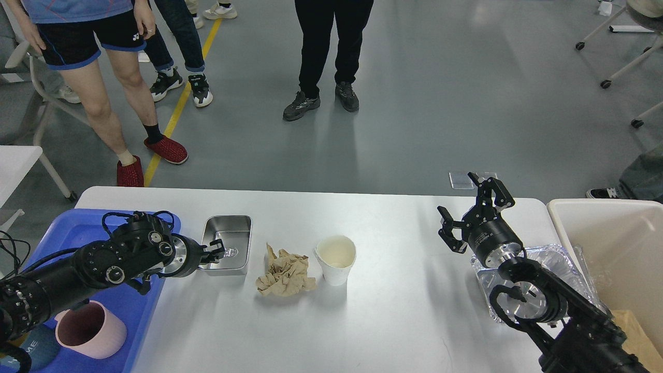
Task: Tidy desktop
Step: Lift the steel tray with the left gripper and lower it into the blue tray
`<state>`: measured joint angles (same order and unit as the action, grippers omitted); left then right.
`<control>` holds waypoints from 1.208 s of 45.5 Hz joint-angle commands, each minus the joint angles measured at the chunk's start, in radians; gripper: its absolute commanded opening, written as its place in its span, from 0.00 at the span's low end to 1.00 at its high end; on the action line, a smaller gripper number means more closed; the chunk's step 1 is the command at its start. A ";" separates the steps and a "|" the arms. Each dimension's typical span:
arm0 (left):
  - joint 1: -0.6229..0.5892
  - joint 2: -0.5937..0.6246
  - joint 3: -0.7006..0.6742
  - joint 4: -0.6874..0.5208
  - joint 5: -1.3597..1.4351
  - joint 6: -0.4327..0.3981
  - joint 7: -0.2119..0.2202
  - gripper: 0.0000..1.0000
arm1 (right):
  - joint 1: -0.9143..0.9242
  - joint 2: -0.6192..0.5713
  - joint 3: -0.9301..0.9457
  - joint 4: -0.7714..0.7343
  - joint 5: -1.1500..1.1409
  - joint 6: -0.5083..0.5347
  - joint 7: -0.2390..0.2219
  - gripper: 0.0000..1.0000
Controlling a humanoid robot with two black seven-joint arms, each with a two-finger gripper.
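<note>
desktop [393, 311]: left tool [216, 255] reaches low, clamps steel tray [230, 242] rim; right tool [474, 212] raised, fingers spread.

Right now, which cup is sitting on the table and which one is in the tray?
The white paper cup stands on the desktop, beside the crumpled brown paper. The pink cup sits in the blue tray.

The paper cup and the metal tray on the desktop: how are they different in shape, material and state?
The paper cup is round, white and tall with a crushed rim; the metal tray is rectangular, shiny steel and shallow. The cup stands free, untouched by either gripper; the left gripper is at the tray's near-left edge, apparently gripping it. The cup stands right of the crumpled brown paper, the tray to its left. Both rest on the desktop, open side up.
</note>
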<state>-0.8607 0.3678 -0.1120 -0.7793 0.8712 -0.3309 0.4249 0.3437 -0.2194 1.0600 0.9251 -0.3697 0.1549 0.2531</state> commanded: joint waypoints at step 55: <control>-0.336 0.184 -0.032 -0.153 -0.034 -0.246 0.138 0.00 | 0.001 0.005 0.002 0.000 0.000 0.000 0.000 1.00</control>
<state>-1.1296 0.4923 -0.1314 -0.8731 0.8606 -0.5387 0.5398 0.3436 -0.2167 1.0616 0.9251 -0.3696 0.1550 0.2531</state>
